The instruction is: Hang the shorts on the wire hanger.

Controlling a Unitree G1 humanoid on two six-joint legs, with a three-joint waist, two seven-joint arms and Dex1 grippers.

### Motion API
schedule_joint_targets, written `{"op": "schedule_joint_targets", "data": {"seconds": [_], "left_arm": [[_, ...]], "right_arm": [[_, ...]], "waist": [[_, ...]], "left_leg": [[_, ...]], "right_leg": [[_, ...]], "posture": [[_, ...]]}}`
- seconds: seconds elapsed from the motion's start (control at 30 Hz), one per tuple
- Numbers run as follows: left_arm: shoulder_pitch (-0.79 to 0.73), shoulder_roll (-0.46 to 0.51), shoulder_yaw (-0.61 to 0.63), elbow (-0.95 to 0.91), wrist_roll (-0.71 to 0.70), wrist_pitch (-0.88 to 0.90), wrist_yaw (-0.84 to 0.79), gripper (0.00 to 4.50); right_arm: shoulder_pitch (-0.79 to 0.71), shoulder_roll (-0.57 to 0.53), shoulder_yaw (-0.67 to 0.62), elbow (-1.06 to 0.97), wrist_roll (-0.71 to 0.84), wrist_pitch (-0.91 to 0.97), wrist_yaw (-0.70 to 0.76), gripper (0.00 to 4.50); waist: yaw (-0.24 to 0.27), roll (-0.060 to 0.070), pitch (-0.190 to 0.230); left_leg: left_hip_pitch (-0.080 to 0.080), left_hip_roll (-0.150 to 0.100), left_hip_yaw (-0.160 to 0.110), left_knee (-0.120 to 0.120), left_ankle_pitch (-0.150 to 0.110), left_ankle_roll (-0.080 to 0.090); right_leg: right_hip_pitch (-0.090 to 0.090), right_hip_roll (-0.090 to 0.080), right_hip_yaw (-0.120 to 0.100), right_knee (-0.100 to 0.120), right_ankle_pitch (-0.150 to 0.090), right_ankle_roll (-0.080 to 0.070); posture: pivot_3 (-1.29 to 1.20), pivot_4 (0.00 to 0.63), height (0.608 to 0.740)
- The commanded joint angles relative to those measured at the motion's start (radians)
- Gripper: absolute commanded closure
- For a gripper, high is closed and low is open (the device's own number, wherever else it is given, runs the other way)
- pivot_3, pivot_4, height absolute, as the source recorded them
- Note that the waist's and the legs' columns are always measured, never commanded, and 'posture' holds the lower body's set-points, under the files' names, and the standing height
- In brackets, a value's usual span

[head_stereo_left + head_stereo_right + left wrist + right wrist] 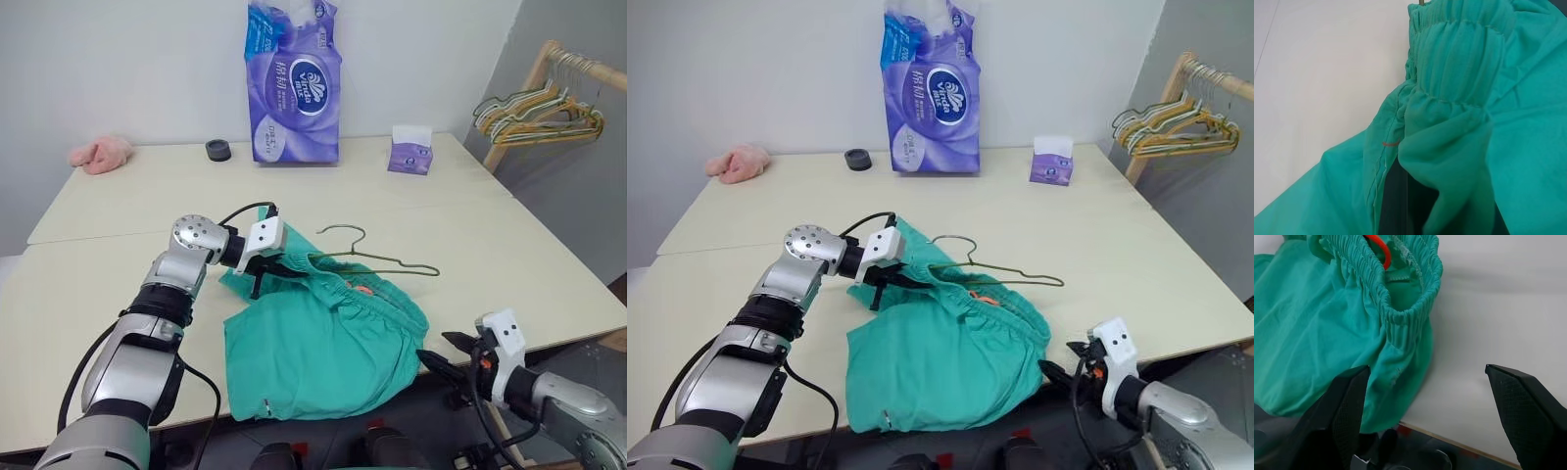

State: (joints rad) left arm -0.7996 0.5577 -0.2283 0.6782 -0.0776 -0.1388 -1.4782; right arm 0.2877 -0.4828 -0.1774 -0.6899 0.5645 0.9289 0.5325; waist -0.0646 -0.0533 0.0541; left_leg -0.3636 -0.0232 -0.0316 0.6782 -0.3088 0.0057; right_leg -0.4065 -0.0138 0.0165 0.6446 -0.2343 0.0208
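Left pincer [277, 268] sits centre-left of the frame, clamped on the gathered waistband of the shorts [313, 343], fingers buried in the fabric; the left wrist view shows bunched teal elastic folded over right at the fingers. Right pincer [443, 354] is at the lower right, off the near edge of the worktop [118, 206], fingers spread wide with nothing between them. In the right wrist view its two black fingers [1347, 406] frame the waistband end of the shorts and bare worktop, no contact.

Shorts lie crumpled in the lower centre, teal-green, one leg draping over the near worktop edge. Orange-red drawstring [363, 290] peeks out of the waistband opening.

Wire hanger [382, 257] lies flat just above the shorts, centre frame, hook toward the left, its left end touching or overlapping the raised waistband; whether the wire passes inside the fabric I cannot tell.

Upper frame: purple tissue pack [296, 83] upright at the wall, small purple tissue box [409, 152] to its right, black round object [218, 149] to its left, pink cloth [100, 153] at the far upper left. Wooden rack with green and yellow hangers [534, 113] at the upper right.
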Motion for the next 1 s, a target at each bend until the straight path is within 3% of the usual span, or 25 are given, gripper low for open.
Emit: {"op": "schedule_joint_targets", "data": {"seconds": [0.03, 0.13, 0.23, 0.4, 0.57, 0.77, 1.0], "left_arm": [[-0.016, 0.006, 0.026, -0.027, -0.02, -0.004, -0.002, 4.5], [-0.011, 0.004, 0.026, -0.034, -0.021, -0.003, -0.001, 4.5], [-0.007, 0.004, 0.027, -0.039, -0.023, 0.0, 0.001, 4.5], [0.0, 0.008, 0.03, -0.053, -0.027, 0.008, -0.001, 4.5], [0.011, 0.022, 0.038, -0.076, -0.041, 0.032, -0.008, 4.5], [0.024, 0.055, 0.059, -0.168, -0.122, 0.181, -0.073, 4.5], [0.04, 0.174, -0.012, -0.325, -0.236, 0.326, -0.136, 4.5]], "right_arm": [[-0.076, 0.046, 0.019, 0.008, 0.054, 0.016, -0.028, 0.49], [-0.105, 0.04, 0.05, 0.035, 0.076, 0.029, -0.046, 0.49], [-0.131, 0.018, 0.087, 0.053, 0.085, 0.055, -0.057, 1.02], [-0.171, 0.001, 0.098, 0.082, 0.069, 0.061, -0.077, 2.78], [-0.177, -0.064, 0.081, 0.099, 0.058, 0.052, -0.061, 4.46], [-0.162, -0.154, 0.047, 0.104, 0.057, 0.038, -0.014, 4.49], [-0.168, -0.206, 0.013, 0.139, 0.057, 0.024, 0.031, 4.49]], "waist": [[0.0, -0.001, -0.001], [-0.007, -0.005, -0.002], [-0.01, -0.006, -0.003], [0.001, 0.015, 0.002], [0.007, 0.02, 0.002], [0.006, 0.021, 0.002], [0.005, 0.021, 0.002]], "left_leg": [[0.0, 0.0, 0.0, 0.0, -0.001, 0.0], [0.0, 0.0, 0.0, 0.0, -0.001, 0.0], [-0.001, 0.0, 0.0, 0.0, -0.002, 0.0], [-0.001, -0.002, 0.001, 0.001, -0.003, 0.001], [0.001, -0.002, 0.003, 0.003, -0.003, 0.002], [0.001, -0.002, 0.004, 0.003, -0.003, 0.002], [0.001, -0.002, 0.004, 0.003, -0.003, 0.002]], "right_leg": [[0.0, 0.0, 0.0, 0.0, 0.0, 0.0], [0.0, 0.0, 0.0, -0.001, 0.0, 0.0], [0.0, -0.001, 0.0, -0.001, 0.0, 0.0], [-0.001, -0.003, 0.0, 0.002, -0.001, 0.0], [0.0, -0.003, 0.001, 0.004, -0.001, 0.0], [0.0, -0.002, 0.001, 0.004, -0.001, 0.0], [0.0, -0.001, 0.002, 0.004, -0.001, 0.0]], "posture": [[-0.16, 0.048, 0.74], [-0.15, 0.047, 0.74], [-0.15, 0.047, 0.74], [-0.14, 0.047, 0.74], [-0.14, 0.046, 0.74], [-0.14, 0.046, 0.74], [-0.14, 0.042, 0.74]]}}
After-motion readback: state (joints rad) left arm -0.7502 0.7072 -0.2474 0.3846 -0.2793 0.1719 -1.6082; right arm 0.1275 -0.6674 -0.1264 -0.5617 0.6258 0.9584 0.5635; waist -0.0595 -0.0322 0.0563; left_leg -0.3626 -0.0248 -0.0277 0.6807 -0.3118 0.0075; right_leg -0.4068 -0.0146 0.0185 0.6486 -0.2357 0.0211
